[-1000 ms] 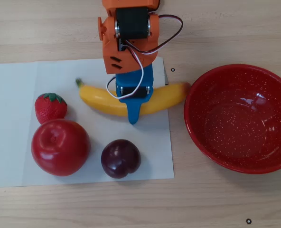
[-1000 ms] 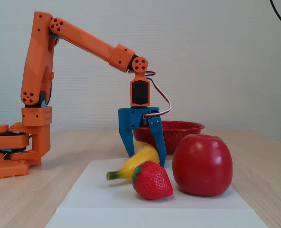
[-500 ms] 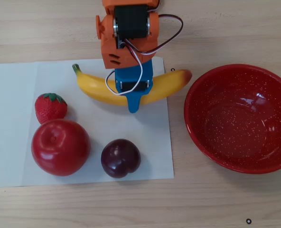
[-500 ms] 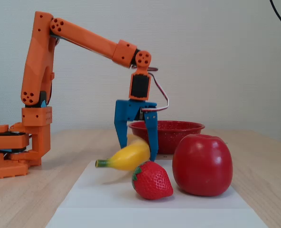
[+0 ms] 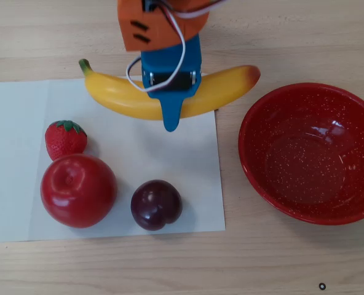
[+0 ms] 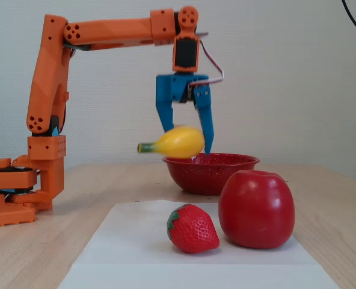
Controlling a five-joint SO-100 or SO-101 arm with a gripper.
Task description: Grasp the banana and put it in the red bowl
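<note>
Red apple (image 6: 256, 208) and strawberry (image 6: 193, 228) stand nearest in the fixed view, untouched and hiding part of the red bowl (image 6: 209, 173). Beyond, the gripper (image 6: 187, 139) has its blue fingers closed across the banana (image 6: 175, 142), held clear above the table. Carry step in hand; next, travel over the bowl and release. Overhead, the fingers hide the banana's middle.

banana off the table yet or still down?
Off the table. In the fixed view the banana hangs clamped in the tool, clear above the table.
</note>
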